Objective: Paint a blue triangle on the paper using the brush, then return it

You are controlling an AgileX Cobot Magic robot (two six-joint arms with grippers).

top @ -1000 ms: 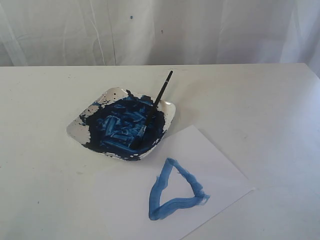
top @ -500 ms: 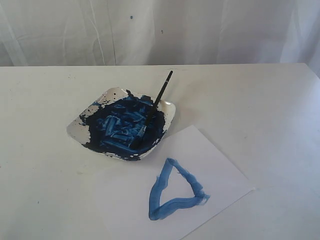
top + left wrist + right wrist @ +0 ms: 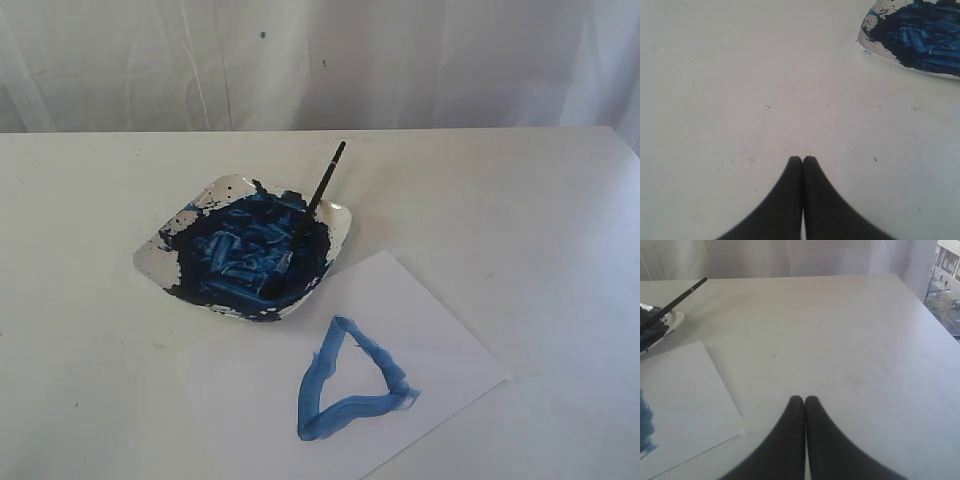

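Observation:
A blue triangle (image 3: 350, 385) of thick uneven strokes sits on the white paper (image 3: 440, 340) at the front of the table. Behind it the brush (image 3: 315, 205) leans in the white paint dish (image 3: 340, 222), tip down in the dark blue paint, black handle poking over the far rim. Neither arm shows in the exterior view. My left gripper (image 3: 802, 159) is shut and empty over bare table, the dish (image 3: 875, 47) off to one side. My right gripper (image 3: 804, 399) is shut and empty beside the paper's corner (image 3: 695, 405), with the brush handle (image 3: 680, 299) farther off.
The white tabletop (image 3: 520, 210) stretches around the dish and paper, its right edge (image 3: 935, 315) showing in the right wrist view. A white curtain (image 3: 400, 60) hangs behind the table.

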